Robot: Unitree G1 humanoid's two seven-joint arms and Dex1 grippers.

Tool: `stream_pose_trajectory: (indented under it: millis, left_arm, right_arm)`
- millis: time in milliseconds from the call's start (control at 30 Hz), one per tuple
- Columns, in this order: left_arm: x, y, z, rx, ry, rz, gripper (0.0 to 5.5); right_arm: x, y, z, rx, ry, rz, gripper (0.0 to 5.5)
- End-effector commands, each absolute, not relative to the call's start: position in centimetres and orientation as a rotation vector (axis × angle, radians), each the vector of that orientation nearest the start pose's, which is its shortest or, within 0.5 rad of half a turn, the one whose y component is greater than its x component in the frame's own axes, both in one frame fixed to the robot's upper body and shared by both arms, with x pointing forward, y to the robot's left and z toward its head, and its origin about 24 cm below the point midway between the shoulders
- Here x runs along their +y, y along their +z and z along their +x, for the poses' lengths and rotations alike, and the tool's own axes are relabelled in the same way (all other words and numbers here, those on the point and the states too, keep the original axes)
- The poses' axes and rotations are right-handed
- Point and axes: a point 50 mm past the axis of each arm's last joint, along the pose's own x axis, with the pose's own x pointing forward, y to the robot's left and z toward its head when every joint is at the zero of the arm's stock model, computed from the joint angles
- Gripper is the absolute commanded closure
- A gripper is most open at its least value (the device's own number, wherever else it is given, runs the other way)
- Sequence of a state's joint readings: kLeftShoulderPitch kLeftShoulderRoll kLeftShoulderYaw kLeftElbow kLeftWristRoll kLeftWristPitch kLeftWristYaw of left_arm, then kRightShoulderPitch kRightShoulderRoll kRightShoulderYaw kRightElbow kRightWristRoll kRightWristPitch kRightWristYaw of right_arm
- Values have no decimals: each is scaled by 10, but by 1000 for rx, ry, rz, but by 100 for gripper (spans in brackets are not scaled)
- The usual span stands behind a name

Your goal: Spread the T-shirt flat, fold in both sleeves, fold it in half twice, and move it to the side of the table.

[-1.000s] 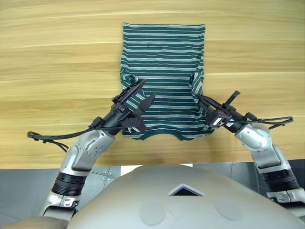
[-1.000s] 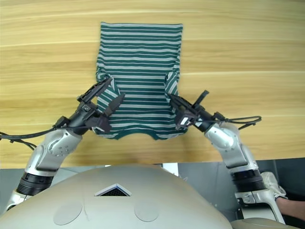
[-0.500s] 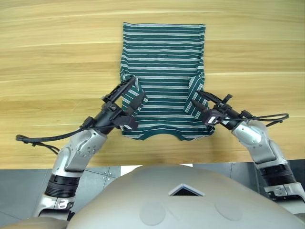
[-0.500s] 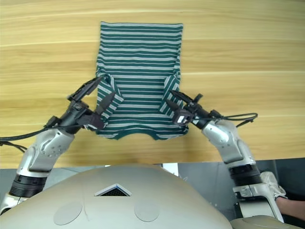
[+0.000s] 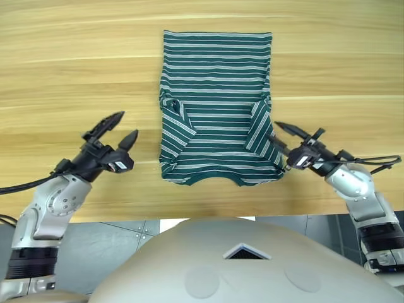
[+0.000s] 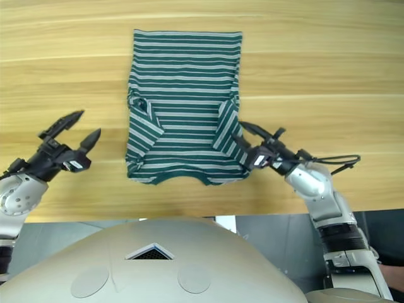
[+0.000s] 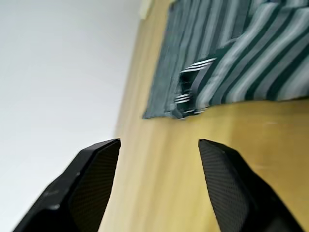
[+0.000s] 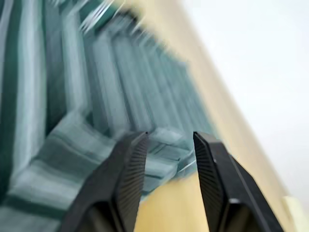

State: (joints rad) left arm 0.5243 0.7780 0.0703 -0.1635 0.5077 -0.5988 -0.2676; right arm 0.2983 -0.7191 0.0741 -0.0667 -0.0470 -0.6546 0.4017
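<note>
The green T-shirt [image 5: 216, 95] with white stripes lies flat on the wooden table [image 5: 76, 69], collar toward me. Both sleeves are folded in over the body: left sleeve [image 5: 178, 123], right sleeve [image 5: 259, 126]. My left gripper [image 5: 126, 125] hangs open over bare wood, well left of the shirt. In the left wrist view its gripper [image 7: 159, 145] is spread wide, with the shirt's edge [image 7: 203, 82] beyond it. My right gripper [image 5: 275, 131] stands open at the shirt's right edge, beside the folded sleeve. The right wrist view shows its gripper [image 8: 169, 137] holding nothing, striped cloth [image 8: 96, 106] just ahead.
Bare wood stretches left [image 5: 63, 101] and right [image 5: 341, 76] of the shirt. The table's front edge [image 5: 126, 219] runs just below the collar, with grey floor past it. A black cable [image 5: 372, 160] loops from the right wrist.
Both sleeves have been laid onto the shirt's body. My left gripper has pulled off the shirt and moved far left. My right gripper has backed slightly right to the shirt's edge.
</note>
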Motion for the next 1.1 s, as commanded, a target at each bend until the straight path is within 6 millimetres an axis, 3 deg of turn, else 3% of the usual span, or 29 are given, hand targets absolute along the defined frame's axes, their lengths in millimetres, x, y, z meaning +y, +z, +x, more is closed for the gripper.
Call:
stream_pose_trajectory:
  millis: [33, 133, 267, 500, 700, 1033, 1100]
  left_arm:
    - [234, 26, 122, 104, -1018, 1123, 249]
    - [225, 15, 117, 140, -1164, 1087, 249]
    - [218, 6, 115, 164, -1285, 1067, 249]
    - [219, 4, 108, 201, -1373, 1079, 249]
    - [225, 3, 98, 249, -1431, 1076, 249]
    - [220, -3, 93, 262, -1480, 1070, 415]
    - [220, -4, 94, 262, -1481, 1069, 468]
  right_arm:
    - [-252, 86, 169, -172, 671, -781, 377]
    - [-280, 71, 150, 21, 718, -926, 377]
    - [-295, 53, 125, 202, 818, -1016, 377]
    - [-295, 30, 112, 303, 920, -1072, 377]
    - [-271, 25, 111, 215, 1037, -1034, 377]
    - [-265, 25, 104, 214, 1111, -1026, 373]
    - [-263, 25, 104, 205, 1124, -1021, 373]
